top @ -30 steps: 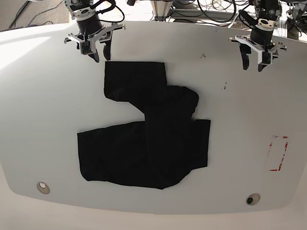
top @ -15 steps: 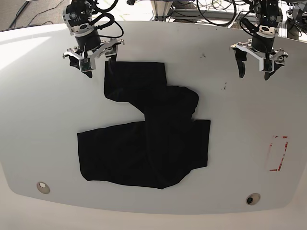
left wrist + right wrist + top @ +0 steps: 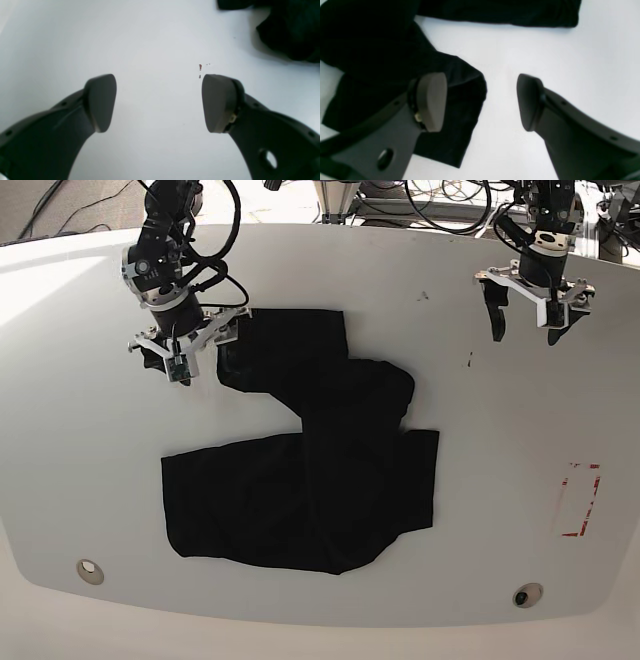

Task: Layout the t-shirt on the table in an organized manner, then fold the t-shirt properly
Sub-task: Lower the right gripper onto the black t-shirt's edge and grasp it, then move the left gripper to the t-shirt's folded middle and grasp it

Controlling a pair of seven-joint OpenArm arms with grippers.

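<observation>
So the right pincer has dropped, jaws apart, to the far-left edge of the crumpled black cloth t-shirt mid glossy white surface, left pincer empty, wide open, so laying-out's probably starting.

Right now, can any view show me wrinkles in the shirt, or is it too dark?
Base view: the t-shirt is a flat black shape with folds barely visible, the table glossy and bright. Right wrist view: soft, cloth nearly featureless. Left wrist view: only a dark corner.

A plain black t-shirt lies on a glossy white surface, which bears a red-outlined rectangle mark at the right.
</observation>
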